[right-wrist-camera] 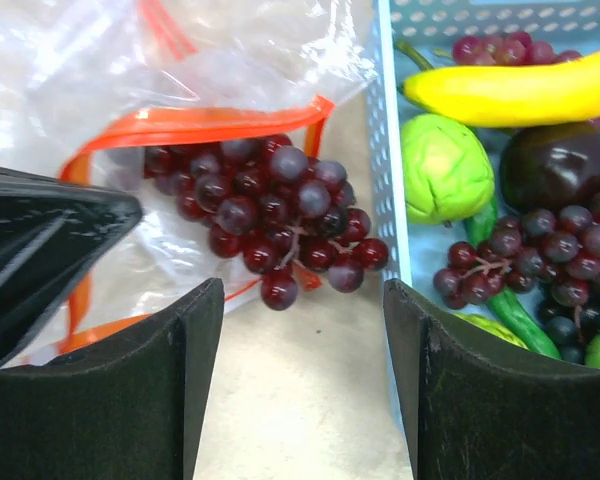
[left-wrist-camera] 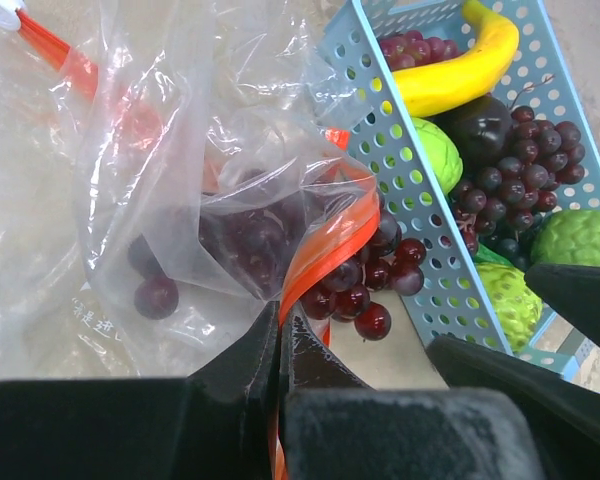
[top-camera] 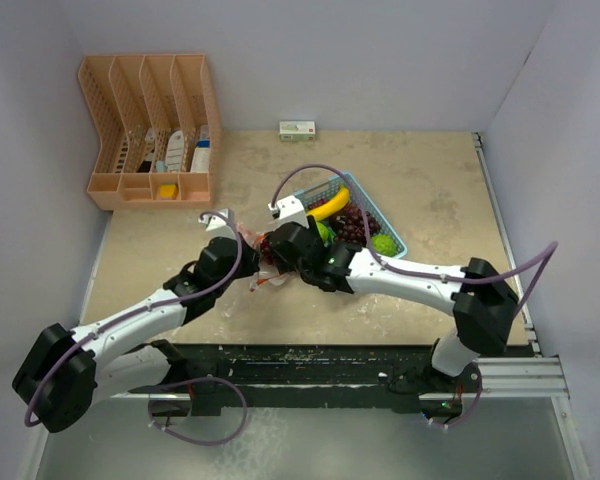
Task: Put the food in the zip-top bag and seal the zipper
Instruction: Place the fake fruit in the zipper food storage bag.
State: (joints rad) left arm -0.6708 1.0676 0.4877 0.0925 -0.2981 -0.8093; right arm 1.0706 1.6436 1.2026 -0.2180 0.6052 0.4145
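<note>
A clear zip-top bag (right-wrist-camera: 130,70) with an orange zipper rim (left-wrist-camera: 325,250) lies left of the light-blue basket (top-camera: 392,236). A dark red grape bunch (right-wrist-camera: 270,215) lies in the bag's mouth, partly inside and partly on the table; it also shows in the left wrist view (left-wrist-camera: 365,285). My left gripper (left-wrist-camera: 278,335) is shut on the orange zipper rim. My right gripper (right-wrist-camera: 302,290) is open and empty, just short of the grapes. The basket holds a banana (right-wrist-camera: 520,90), bumpy lime-green fruits (right-wrist-camera: 445,165), another grape bunch (right-wrist-camera: 570,240) and a long green vegetable (right-wrist-camera: 510,300).
A dark purple round fruit (right-wrist-camera: 565,160) also lies in the basket. An orange desk organiser (top-camera: 150,130) stands at the back left and a small box (top-camera: 297,128) by the back wall. Both arms (top-camera: 310,255) meet over the bag. Walls close both sides.
</note>
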